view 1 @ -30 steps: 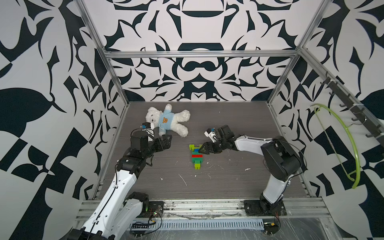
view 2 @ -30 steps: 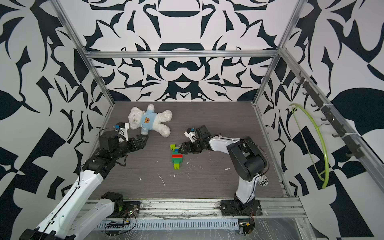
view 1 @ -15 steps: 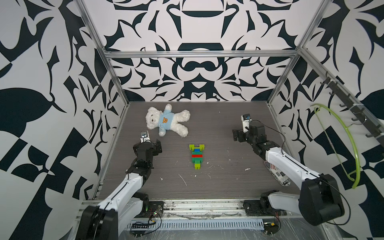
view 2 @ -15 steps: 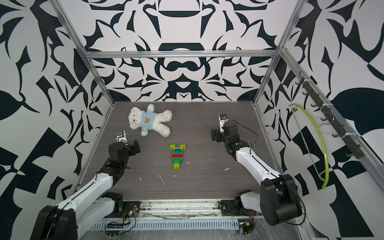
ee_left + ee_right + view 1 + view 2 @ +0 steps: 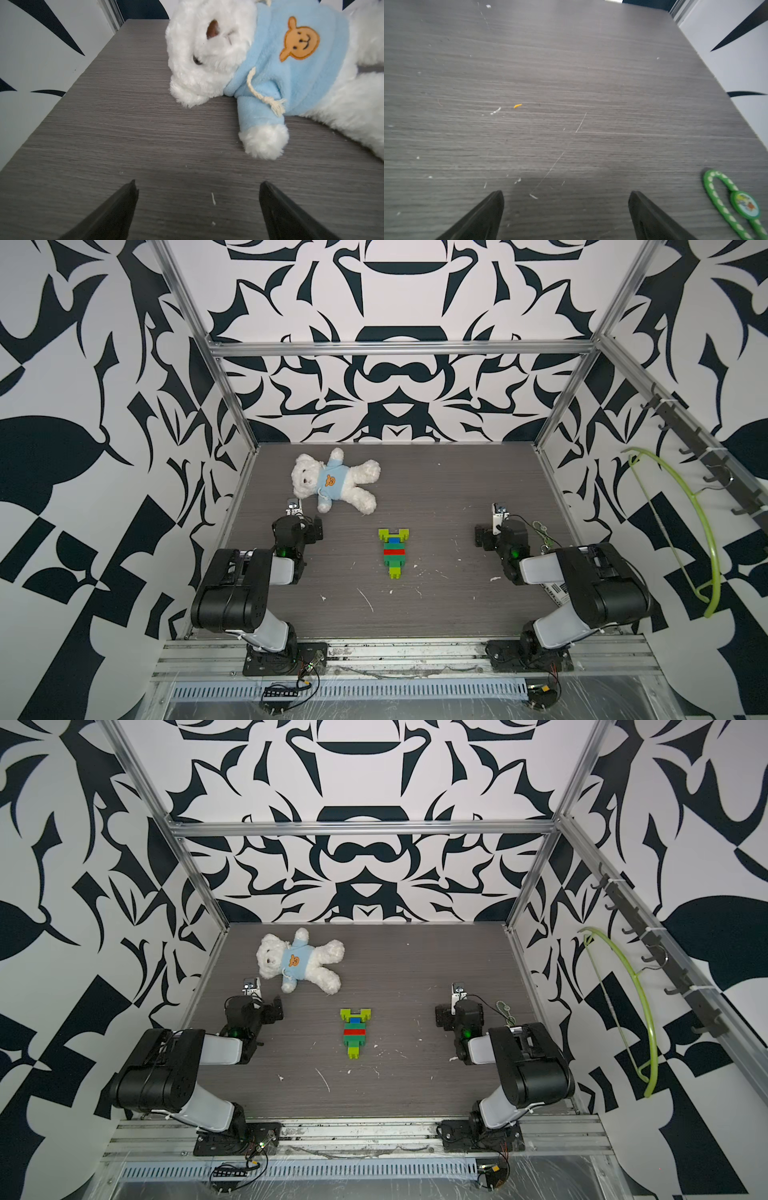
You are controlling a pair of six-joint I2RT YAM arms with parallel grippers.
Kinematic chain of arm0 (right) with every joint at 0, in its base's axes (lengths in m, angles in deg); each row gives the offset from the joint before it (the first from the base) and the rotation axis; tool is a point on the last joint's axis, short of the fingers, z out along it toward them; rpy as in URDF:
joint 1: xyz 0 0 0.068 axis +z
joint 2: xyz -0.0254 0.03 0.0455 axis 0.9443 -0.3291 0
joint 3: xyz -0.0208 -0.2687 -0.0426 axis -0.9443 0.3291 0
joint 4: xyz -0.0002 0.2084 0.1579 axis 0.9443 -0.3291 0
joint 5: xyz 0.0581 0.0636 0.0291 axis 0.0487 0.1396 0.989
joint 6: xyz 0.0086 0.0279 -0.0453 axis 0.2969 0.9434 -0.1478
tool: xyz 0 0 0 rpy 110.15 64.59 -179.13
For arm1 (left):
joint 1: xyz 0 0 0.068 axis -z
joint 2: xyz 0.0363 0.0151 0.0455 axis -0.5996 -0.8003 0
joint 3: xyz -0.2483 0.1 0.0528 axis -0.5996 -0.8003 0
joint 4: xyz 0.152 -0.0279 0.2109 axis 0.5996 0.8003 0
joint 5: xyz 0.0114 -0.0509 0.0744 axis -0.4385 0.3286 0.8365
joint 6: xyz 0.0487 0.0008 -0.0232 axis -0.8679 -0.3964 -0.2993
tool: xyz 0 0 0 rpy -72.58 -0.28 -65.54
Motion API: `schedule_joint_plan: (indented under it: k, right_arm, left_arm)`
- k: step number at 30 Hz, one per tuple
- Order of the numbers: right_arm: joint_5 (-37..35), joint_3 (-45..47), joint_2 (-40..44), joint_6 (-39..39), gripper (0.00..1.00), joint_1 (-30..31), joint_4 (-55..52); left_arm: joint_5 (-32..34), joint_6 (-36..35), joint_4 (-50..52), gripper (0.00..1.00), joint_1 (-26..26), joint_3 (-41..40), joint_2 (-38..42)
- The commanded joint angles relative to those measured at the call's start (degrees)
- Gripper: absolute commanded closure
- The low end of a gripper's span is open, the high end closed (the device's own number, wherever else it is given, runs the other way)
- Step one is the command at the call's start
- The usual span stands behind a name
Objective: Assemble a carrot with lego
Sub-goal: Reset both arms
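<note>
**Carrot (image 5: 392, 552) seen fully joined, both grippers clear of it**

The carrot is seen lying flat on the grey table (image 5: 457, 489), near its middle and about midway between the two arms, touched by neither. In both top views it is shown as one joined stack: a forked lime top, then blue, dark green, a red stripe, more green, and a narrow lime tip. No loose bricks can be made out anywhere on the table. The building is therefore judged finished, with nothing evident left to be added.

Its long axis is laid from the back wall toward the front rail, with only a slight skew. The forked top is pointed at the back wall, and the tip is pointed at the rail where the arms are mounted.

The left gripper (image 5: 197, 182) is held with its jaws spread wide and nothing between them, low over bare table just short of the white teddy bear (image 5: 259, 62). The right gripper (image 5: 565, 192) is likewise spread and empty, with a green striped keychain trinket (image 5: 733, 205) lying beside it. Both are kept well apart from the carrot.
</note>
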Motion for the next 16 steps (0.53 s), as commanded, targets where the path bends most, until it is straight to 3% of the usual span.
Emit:
schedule_joint_plan:
  k: [1,16]
  right_arm:
    - [0.6,-2.6,1.3,1.8,0.0,-1.9,4.0]
    - [0.5,-2.6,1.2,1.7,0.0,-1.9,4.1]
  left_arm:
    - [-3.3,0.7,-3.5,0.01,-0.6,1.1,-0.2]
    - [-3.8,0.7,-1.3,0.01,-0.6,1.6,0.6]
